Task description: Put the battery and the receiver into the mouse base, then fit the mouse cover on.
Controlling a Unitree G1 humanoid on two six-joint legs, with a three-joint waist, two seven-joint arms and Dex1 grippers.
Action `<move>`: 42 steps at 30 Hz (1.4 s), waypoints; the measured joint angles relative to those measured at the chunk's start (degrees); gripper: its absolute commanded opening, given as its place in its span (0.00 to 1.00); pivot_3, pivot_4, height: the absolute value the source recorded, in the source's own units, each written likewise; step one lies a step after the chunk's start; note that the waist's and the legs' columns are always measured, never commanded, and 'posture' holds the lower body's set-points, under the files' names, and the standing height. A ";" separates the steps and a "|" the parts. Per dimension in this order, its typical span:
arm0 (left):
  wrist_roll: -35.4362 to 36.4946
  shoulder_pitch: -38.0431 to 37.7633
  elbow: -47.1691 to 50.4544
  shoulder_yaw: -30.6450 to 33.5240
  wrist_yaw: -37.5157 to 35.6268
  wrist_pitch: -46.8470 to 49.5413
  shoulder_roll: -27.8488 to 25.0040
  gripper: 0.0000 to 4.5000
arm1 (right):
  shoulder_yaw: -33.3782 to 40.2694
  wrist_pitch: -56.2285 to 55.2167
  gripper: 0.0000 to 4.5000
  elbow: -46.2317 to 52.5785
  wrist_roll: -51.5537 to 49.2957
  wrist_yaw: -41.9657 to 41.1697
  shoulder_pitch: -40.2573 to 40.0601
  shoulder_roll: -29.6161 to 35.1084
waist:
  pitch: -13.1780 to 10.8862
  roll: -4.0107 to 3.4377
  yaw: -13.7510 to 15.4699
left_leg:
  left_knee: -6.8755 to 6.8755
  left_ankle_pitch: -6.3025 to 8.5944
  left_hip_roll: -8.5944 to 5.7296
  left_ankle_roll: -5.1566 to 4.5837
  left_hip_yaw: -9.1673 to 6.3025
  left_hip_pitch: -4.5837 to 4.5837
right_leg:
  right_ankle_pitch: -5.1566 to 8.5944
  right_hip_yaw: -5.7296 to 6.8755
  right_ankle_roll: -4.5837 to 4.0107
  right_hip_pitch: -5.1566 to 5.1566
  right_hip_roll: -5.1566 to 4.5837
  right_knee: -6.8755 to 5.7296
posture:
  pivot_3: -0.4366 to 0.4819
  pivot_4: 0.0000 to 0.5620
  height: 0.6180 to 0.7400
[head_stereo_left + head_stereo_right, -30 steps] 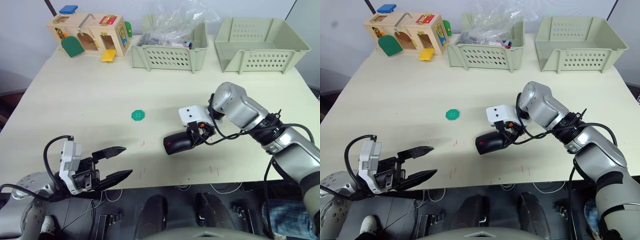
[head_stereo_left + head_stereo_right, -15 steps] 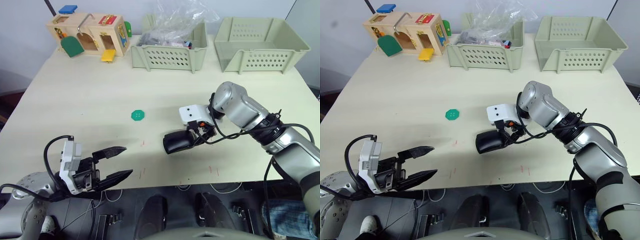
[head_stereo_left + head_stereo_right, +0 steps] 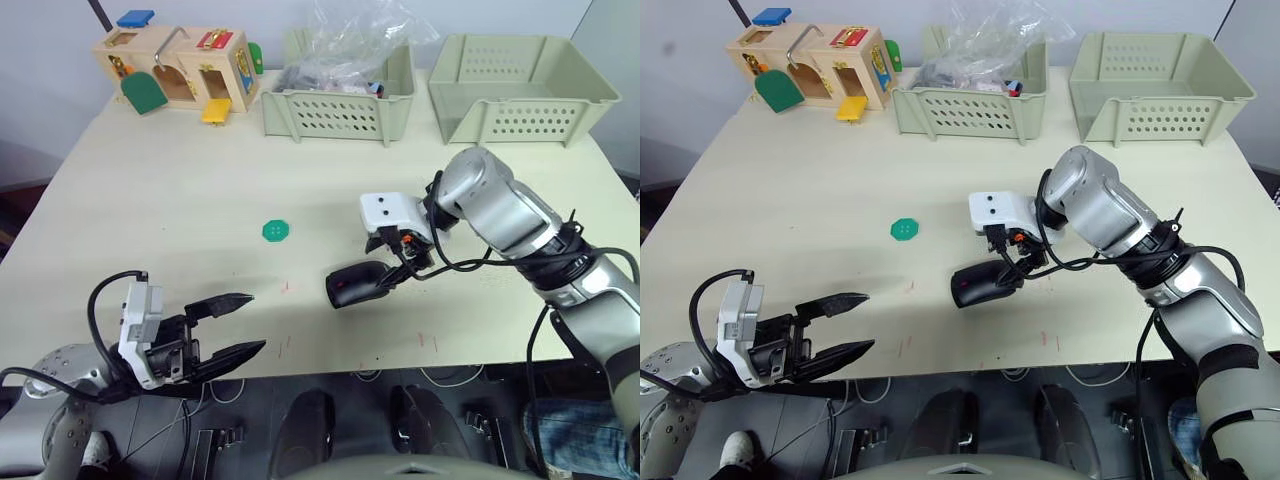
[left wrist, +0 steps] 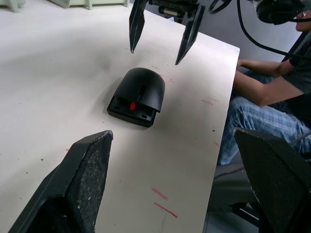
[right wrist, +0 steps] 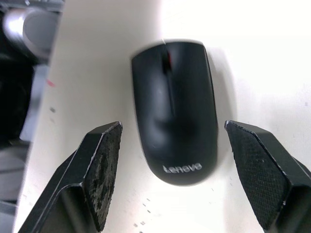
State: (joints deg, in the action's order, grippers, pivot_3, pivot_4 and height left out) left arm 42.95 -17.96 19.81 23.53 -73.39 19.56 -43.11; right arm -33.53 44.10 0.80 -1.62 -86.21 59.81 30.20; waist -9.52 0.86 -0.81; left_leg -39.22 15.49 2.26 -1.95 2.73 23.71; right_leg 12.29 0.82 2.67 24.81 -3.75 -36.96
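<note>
mouse cover (image 5: 173,110) sits on mouse base (image 4: 131,106) mid bench (image 3: 180,200), looks seated; right claw (image 3: 402,262) spread just above it, so lift straight up w/o snagging, left claw (image 3: 230,325) spread, idle near front edge.

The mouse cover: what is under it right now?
The mouse cover sits on the mouse base, whose red-marked front end shows below the cover's edge. Whether the battery and receiver are inside cannot be seen; the cover hides the recesses. The right gripper is open above it.
</note>
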 measured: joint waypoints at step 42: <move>0.04 2.07 -0.03 -1.08 0.46 0.94 -0.47 0.95 | 9.77 -27.39 0.79 -12.06 -5.12 7.94 -18.02 -0.15 | 0.01 0.01 0.08 | -0.03 0.00 0.05 0.00 0.08 -0.01 | -0.02 -0.03 -0.01 -0.02 0.10 0.00 | 0.48 0.27 1.00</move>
State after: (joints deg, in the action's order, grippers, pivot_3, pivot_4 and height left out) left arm 42.99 -15.89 19.77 22.45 -72.94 20.49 -43.58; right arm -23.76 16.71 -11.26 -6.74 -78.27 41.79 30.05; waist -9.51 0.88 -0.73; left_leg -39.25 15.49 2.31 -1.95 2.81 23.70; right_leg 12.27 0.79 2.66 24.79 -3.65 -36.96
